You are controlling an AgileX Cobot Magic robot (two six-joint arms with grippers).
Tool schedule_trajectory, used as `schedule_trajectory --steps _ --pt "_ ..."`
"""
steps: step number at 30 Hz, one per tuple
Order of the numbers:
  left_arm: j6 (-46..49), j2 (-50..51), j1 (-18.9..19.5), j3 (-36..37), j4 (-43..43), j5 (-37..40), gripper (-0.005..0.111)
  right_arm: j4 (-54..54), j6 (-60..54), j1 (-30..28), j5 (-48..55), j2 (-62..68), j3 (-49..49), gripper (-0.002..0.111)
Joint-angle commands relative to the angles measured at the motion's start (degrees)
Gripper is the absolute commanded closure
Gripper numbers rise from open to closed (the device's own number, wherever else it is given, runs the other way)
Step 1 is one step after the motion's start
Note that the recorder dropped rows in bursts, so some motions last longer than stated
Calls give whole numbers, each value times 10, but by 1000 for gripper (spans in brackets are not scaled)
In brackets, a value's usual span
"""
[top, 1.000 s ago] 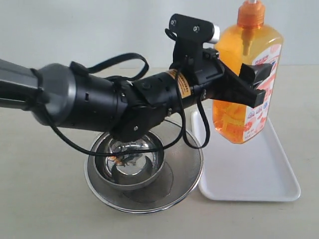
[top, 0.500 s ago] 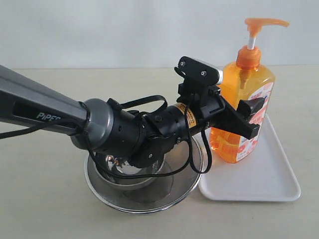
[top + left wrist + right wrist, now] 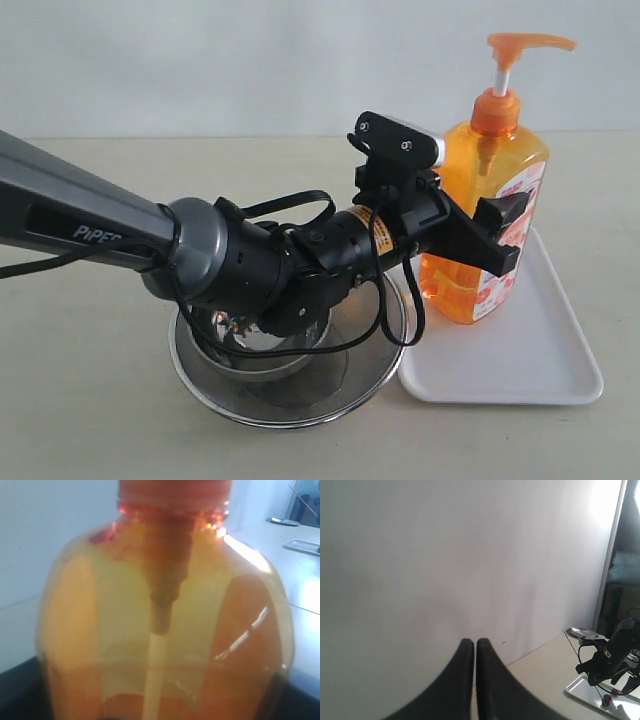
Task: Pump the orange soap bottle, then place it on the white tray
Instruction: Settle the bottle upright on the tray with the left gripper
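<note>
The orange soap bottle (image 3: pixel 488 170) stands upright with its base on the white tray (image 3: pixel 535 355), toward the tray's far left part. Its orange pump head and white stem stick up at the top. My left gripper (image 3: pixel 500 238) is shut on the bottle's body at mid height, reaching in from the left. The left wrist view is filled by the translucent orange soap bottle (image 3: pixel 165 620) with its inner tube, and a dark finger (image 3: pixel 15 695) shows at the edge. My right gripper (image 3: pixel 474 644) is shut on nothing and points at a blank wall; it does not appear in the exterior view.
A round steel mesh strainer (image 3: pixel 290 395) with a steel bowl (image 3: pixel 262 345) in it sits left of the tray, under my left arm. Bare beige table lies around both. In the right wrist view a metal tray (image 3: pixel 592 696) and dark equipment stand far off.
My left gripper has come down with the bottle, from raised and tilted above the tray to upright with its base on the tray. In the last half second it hardly moved.
</note>
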Motion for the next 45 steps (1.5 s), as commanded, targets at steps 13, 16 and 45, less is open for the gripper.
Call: schedule_trajectory --steps 13,16,45 --pt "-16 -5 -2 -10 39 -41 59 -4 2 -2 5 -4 -3 109" --pt "-16 -5 -2 -10 39 -44 45 -4 2 -2 5 -4 -3 109" --pt "-47 -5 -2 -10 47 -37 8 -4 -1 -2 5 -4 -3 109"
